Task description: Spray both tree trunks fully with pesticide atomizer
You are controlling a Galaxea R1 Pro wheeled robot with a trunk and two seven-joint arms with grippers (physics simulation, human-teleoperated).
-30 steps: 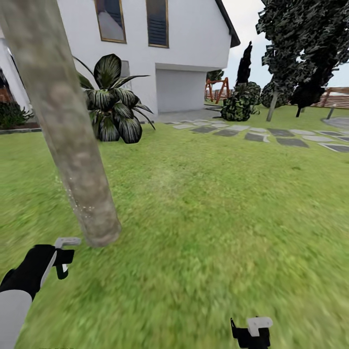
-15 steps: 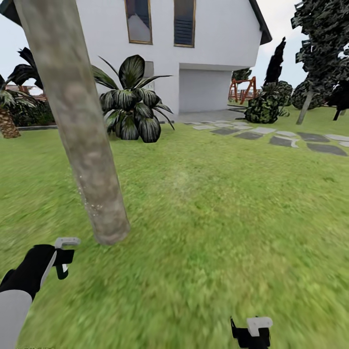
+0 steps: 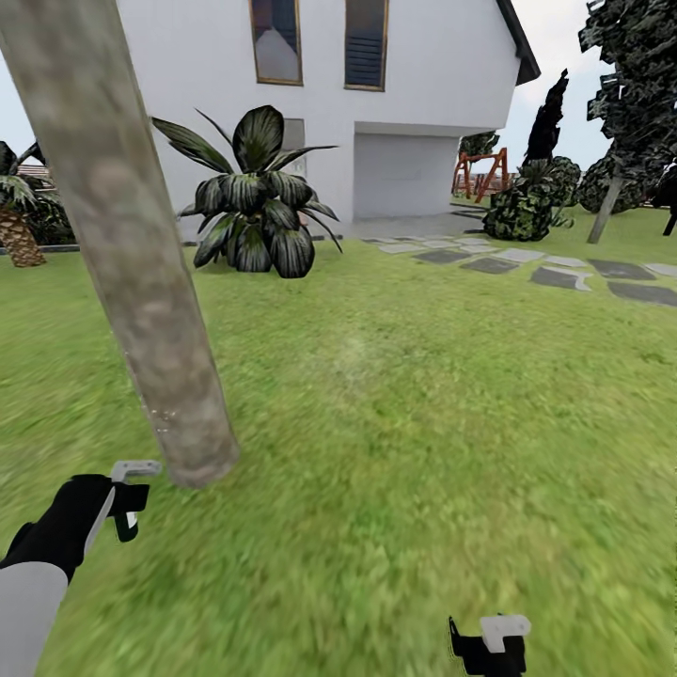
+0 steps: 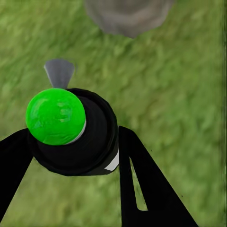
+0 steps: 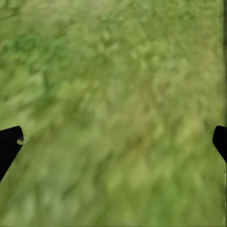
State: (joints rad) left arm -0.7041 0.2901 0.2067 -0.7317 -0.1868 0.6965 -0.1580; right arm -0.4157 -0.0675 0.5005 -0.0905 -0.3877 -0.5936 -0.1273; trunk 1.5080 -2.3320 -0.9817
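My left gripper (image 4: pixel 75 142) is shut on the pesticide atomizer (image 4: pixel 71 135), a black body with a bright green round cap and a grey nozzle. In the head view that gripper (image 3: pixel 127 512) hangs low at the left, just short of the base of a thick pale tree trunk (image 3: pixel 141 273) that leans across the left side. The foot of this trunk (image 4: pixel 127 16) lies ahead of the nozzle in the left wrist view. A second tree (image 3: pixel 611 193) with a dark blocky crown stands far off at the right. My right gripper (image 3: pixel 487 644) (image 5: pixel 113 142) is open over grass.
Green lawn (image 3: pixel 423 423) spreads ahead. A dark broad-leaved plant (image 3: pixel 249 212) and a white house (image 3: pixel 404 94) stand behind. Grey paving slabs (image 3: pixel 564 273) cross the far right, near a round bush (image 3: pixel 517 212). A short palm (image 3: pixel 19 230) is at the far left.
The camera has turned left: the house and plant have shifted right in the picture and the palm has come into view. Both grippers hold the same places in the picture.
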